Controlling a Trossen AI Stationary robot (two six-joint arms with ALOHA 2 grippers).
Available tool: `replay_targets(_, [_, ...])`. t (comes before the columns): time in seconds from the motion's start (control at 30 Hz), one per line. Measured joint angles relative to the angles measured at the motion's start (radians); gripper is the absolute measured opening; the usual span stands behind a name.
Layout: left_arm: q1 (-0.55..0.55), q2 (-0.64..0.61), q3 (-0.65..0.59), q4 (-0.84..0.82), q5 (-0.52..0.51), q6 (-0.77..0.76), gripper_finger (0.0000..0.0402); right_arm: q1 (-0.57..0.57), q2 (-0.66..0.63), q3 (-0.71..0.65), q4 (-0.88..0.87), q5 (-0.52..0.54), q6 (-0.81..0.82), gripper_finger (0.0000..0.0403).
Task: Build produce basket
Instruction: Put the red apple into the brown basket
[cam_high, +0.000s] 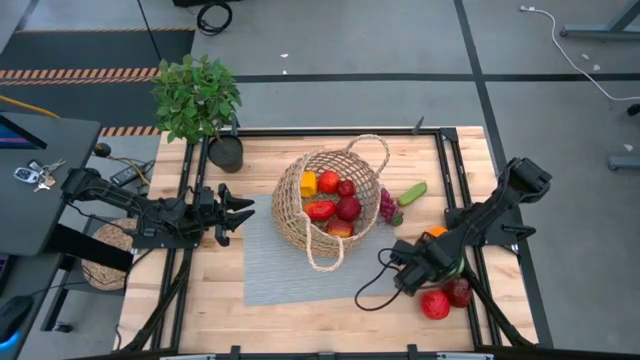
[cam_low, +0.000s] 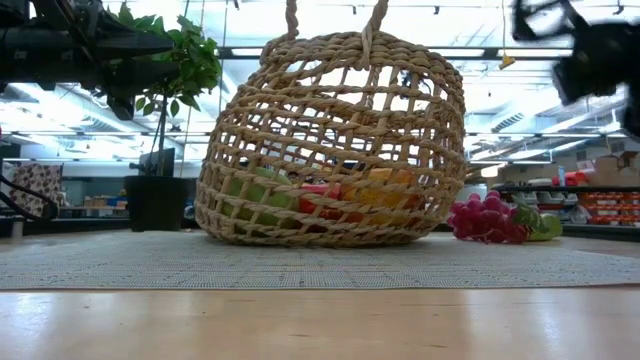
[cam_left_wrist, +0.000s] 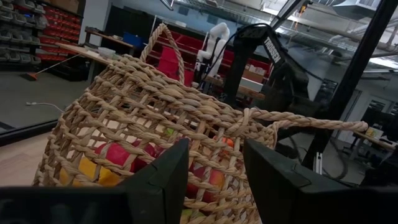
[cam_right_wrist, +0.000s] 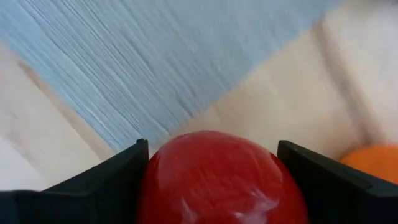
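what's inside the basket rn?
The basket holds a yellow pepper and several red fruits, with something green showing through the weave low down. Lower layers are covered, so no exact count.

**Two Black Robot Arms**

The robot has two arms. Both are black all over. Each arm is long and thin, with chunky round parts where it bends. The left arm (cam_high: 120, 205) ends in two pointy black fingers (cam_high: 236, 207) shaped like a claw. Up close, these fingers (cam_left_wrist: 163, 180) look flat and wide, with smooth sides. The right arm (cam_high: 495, 215) has a thin black cable (cam_high: 372, 283) that loops out near its end. Its fingers (cam_right_wrist: 102, 180) are black, flat and blocky too.
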Motion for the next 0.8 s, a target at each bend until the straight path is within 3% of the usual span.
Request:
replay_targets(0.3, [0.0,0.0,0.0,0.0,0.0,-0.001,0.016,-0.086,0.0,0.207,-0.035,0.224,-0.217,0.0349])
replay_targets(0.8, [0.0,0.0,0.0,0.0,0.0,0.0,0.016,-0.308,-0.002,0.704,-0.077,0.377,-0.773,0.0348])
